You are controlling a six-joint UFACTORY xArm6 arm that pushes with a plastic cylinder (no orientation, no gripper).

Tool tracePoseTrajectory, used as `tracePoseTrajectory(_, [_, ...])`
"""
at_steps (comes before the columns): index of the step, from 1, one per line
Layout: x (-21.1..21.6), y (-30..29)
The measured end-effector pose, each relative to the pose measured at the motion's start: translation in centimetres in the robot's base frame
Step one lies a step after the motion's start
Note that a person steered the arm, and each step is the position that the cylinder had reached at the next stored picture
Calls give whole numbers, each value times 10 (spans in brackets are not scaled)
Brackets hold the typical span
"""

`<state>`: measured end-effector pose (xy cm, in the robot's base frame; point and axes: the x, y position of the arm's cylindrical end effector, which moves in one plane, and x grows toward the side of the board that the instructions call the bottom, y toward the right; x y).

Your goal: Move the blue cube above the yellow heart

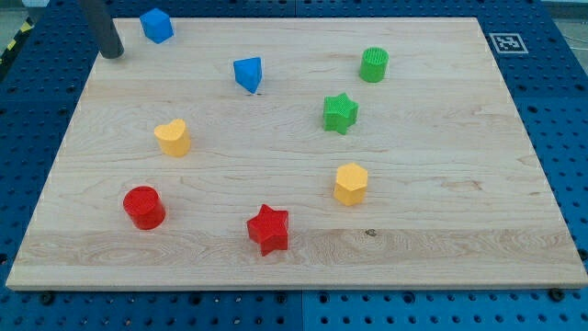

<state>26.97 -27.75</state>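
The blue cube [157, 25] sits at the board's top left edge. The yellow heart [172, 138] lies well below it, left of centre. My tip [113, 52] is at the top left corner of the board, just left of and slightly below the blue cube, a small gap apart from it.
A blue triangular block [248, 74] lies right of the cube. A green cylinder [374, 65] and green star [340, 113] are at the upper right. A yellow hexagon [350, 183], red star [268, 229] and red cylinder [144, 207] lie lower down. The wooden board [441, 239] rests on a blue pegboard table.
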Motion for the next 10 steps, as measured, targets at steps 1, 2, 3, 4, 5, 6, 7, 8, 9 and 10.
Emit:
tracePoseTrajectory(1, [-19,-10])
tracePoseTrajectory(2, [-54,-11])
tracePoseTrajectory(3, [-76,0])
tracePoseTrajectory(4, [-76,32])
tracePoseTrajectory(5, [-76,58])
tracePoseTrajectory(6, [-74,56])
tracePoseTrajectory(7, [-74,9])
tracePoseTrajectory(8, [-70,-1])
tracePoseTrajectory(9, [-69,15])
tracePoseTrajectory(10, [-69,17])
